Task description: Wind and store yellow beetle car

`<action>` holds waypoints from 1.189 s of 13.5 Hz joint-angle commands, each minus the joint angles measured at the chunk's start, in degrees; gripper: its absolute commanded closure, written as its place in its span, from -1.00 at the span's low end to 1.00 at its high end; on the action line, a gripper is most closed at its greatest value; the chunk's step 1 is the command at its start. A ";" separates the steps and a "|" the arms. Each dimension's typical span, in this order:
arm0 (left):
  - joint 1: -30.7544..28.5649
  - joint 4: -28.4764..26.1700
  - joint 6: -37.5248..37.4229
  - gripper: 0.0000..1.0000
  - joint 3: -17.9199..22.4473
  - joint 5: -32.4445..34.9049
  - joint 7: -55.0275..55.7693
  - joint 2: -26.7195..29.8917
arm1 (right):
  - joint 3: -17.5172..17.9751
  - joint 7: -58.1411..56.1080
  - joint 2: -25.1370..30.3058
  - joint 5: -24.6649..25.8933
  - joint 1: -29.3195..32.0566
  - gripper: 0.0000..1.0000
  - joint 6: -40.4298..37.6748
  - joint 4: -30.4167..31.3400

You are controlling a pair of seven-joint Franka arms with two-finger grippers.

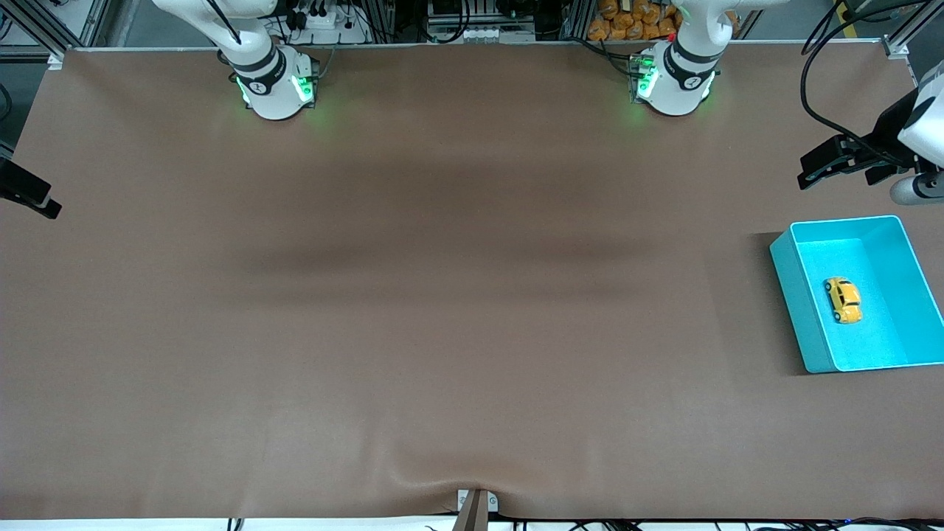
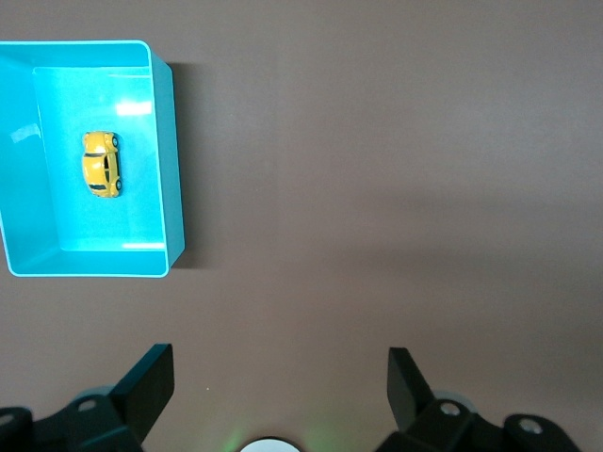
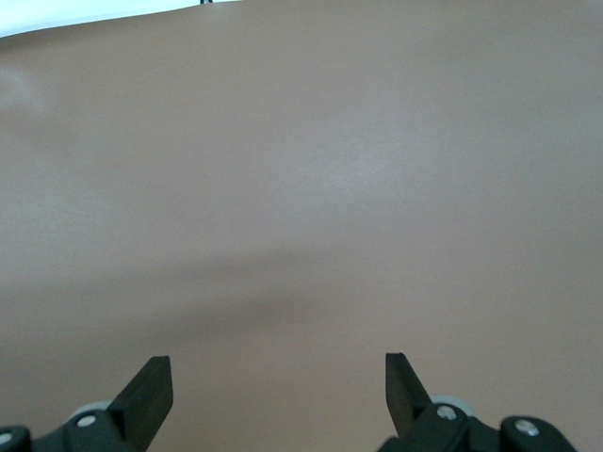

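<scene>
Your brown table mat (image 1: 442, 295) wrinkles at the camera edge. Both claws gape wide, holding nothing: left gripper (image 2: 280, 381) hangs near the turquoise bin (image 2: 166, 141) holding the yellow beetle car (image 2: 101, 165); right gripper (image 3: 278, 386) sees only mat.

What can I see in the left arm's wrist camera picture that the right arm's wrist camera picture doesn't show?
Only the left wrist view shows the turquoise bin with the yellow beetle car lying inside it, untouched. The left tool hangs open over bare table beside the bin. Only the right wrist view shows the right tool, also open and empty, and a pale strip at the table's edge. Both share the brown table cover and a pair of dark, spread fingers.
</scene>
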State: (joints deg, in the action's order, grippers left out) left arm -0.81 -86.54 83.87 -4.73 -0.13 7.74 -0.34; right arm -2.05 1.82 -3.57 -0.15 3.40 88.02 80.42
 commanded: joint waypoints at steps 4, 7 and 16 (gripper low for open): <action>-0.15 1.28 -1.25 -1.00 -0.11 -0.31 0.09 -0.01 | 0.56 0.47 0.14 0.77 0.73 -1.00 -0.74 -0.70; -0.06 1.19 -1.34 -1.00 -0.55 -0.22 0.09 0.16 | 0.56 0.20 0.05 0.68 0.73 -1.00 -0.74 -0.70; -0.06 0.84 -1.25 -1.00 -1.51 0.48 -0.88 0.95 | 0.56 0.55 -0.04 0.59 1.44 -1.00 -0.74 -0.62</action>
State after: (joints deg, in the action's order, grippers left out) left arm -0.78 -85.84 83.64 -5.91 -0.12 7.73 -0.29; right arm -2.10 1.82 -3.57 -0.12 4.08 87.92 80.42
